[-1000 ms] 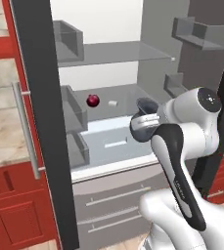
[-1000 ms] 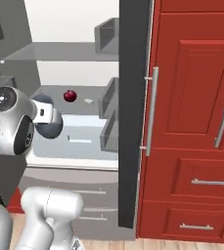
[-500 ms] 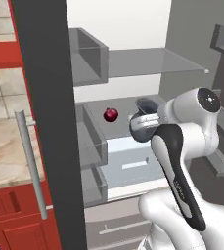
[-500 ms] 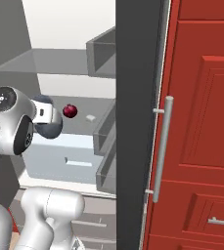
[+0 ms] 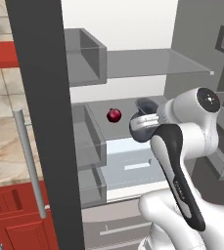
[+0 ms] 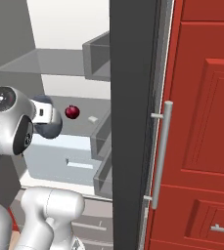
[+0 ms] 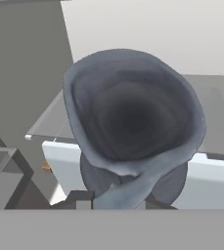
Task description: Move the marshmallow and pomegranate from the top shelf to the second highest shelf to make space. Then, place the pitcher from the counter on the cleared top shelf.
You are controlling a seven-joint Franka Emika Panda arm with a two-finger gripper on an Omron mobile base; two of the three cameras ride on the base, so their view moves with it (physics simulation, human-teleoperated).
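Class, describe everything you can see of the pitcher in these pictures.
The pitcher is dark blue-grey and matte, like glazed clay, with a round belly, narrower neck and wide flared lip showing a dark hollow inside. The shut pincer holds it in the air in front of the open fridge, beside the pomegranate, below the top shelf.

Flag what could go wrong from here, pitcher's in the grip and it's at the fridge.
1. The pitcher is held below the top shelf, about level with the second highest shelf; lifting straight up could knock its flared lip on the glass edge.
2. The pomegranate and marshmallow sit just beyond the gripper; drifting forward could knock them.
3. The pitcher blocks much of the hand view, so judging clearance may be hard.
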